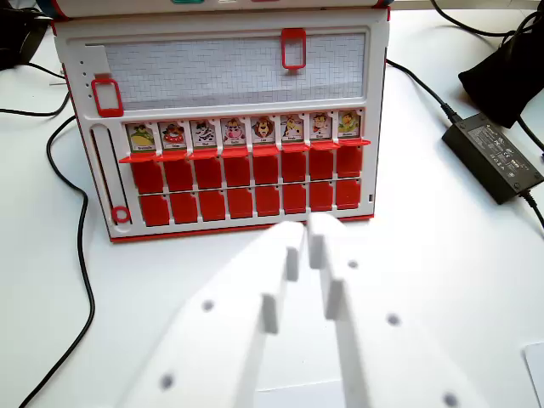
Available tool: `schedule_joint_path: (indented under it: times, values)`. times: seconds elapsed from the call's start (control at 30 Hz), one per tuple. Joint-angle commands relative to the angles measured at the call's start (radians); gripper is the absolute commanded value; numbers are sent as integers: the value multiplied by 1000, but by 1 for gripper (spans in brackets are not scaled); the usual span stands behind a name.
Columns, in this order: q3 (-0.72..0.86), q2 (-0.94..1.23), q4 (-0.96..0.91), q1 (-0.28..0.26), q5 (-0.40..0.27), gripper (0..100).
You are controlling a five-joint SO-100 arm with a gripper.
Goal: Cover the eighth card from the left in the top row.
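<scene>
Game board [223,127] w/ red-and-white frame stands at 12 o'clock on the white worktop [442,255], face toward the wrist cam. Top row: eight picture cards upright, cartoon animal faces, each w/ a small caption strip under the pic — print too small to read. Eighth card from the left [348,125], the task's card, sits at the row's far end toward 3 o'clock, upright and uncovered, greenish figure on it. Just below the cards runs a line of red hinge tabs, then two rows of red flaps [240,185] lying flat, no pics showing.

Above the cards, a pale gridded panel [229,64] spans the board. Red slider frame [293,48] sits on it toward 1 o'clock; a second red frame [107,96] at the panel's 9 o'clock edge. A vertical slot down the board's left side has a small red ring marker [121,214] at its bottom.

End effector [305,234], white, blurred, comes up from 6 o'clock. Fingers near together, narrow gap btwn them, nothing clamped. Tips sit at the board's lower red edge, right of mid-width, well apart from the eighth card.

Black power adapter [495,158] lies at 3 o'clock, white label text on it too small to read. Black cable [82,246] loops across the worktop at 9 o'clock. Dark object [510,76] at 2 o'clock, unclear what.
</scene>
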Motion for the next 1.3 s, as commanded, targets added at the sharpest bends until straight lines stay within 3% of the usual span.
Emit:
schedule_joint_path:
  times: [0.0,0.57,1.0,1.27]
  values:
    - [6,-18,0,21,34,0]
    - [-17,-67,-8,25,69,0]
    - [101,-324,-229,170,210,0]
    - [77,-552,-344,216,291,0]
